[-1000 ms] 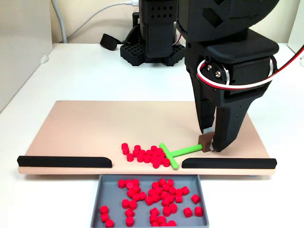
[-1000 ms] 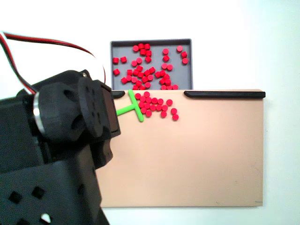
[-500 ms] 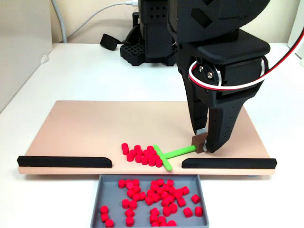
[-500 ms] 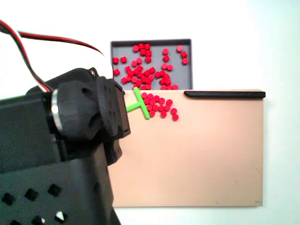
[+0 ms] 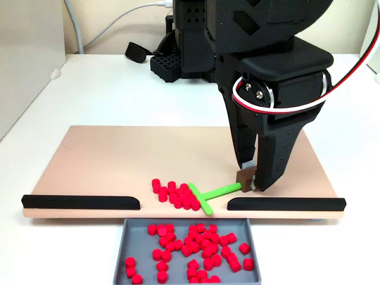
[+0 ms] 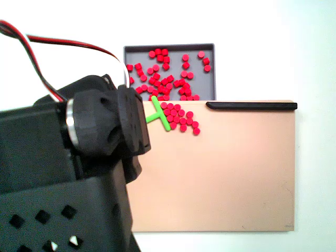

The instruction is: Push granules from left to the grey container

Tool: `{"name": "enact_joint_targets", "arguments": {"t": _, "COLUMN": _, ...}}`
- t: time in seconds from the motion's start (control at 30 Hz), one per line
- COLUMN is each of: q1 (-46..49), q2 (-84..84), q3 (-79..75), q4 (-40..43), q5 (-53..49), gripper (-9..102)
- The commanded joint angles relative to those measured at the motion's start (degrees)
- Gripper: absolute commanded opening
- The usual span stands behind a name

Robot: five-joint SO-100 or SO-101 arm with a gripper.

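Note:
Several red granules (image 5: 176, 193) lie in a pile on the tan board (image 5: 119, 160), just behind the gap between two black strips. The same pile of granules (image 6: 179, 118) shows from above. The head of a green T-shaped pusher (image 5: 209, 195) touches the pile's right side in the front view. My gripper (image 5: 252, 181) points down, shut on the brown block at the pusher's tail. The grey container (image 5: 138, 244) sits below the board's front edge and holds many granules. From above, the container (image 6: 168, 46) lies at the top and the pusher (image 6: 160, 115) pokes out from under the arm.
Black strips (image 5: 80, 202) (image 5: 285, 203) line the board's front edge on either side of the gap. The arm's base (image 5: 190, 47) and a white cable stand behind the board. From above, the arm's body (image 6: 68, 178) hides the board's left part.
My gripper has moved left in the front view with the pusher, and the T-head has shoved the granule pile leftward and packed it tighter.

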Motion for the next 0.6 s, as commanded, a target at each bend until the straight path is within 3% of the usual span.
{"name": "enact_joint_targets", "arguments": {"t": 0.0, "q1": 0.6, "q2": 0.4, "q3": -0.5, "q4": -0.4, "q5": -0.1, "gripper": 0}}
{"name": "enact_joint_targets", "arguments": {"t": 0.57, "q1": -4.4, "q2": 7.3, "q3": -0.1, "q4": 0.4, "q5": 4.0, "gripper": 0}}
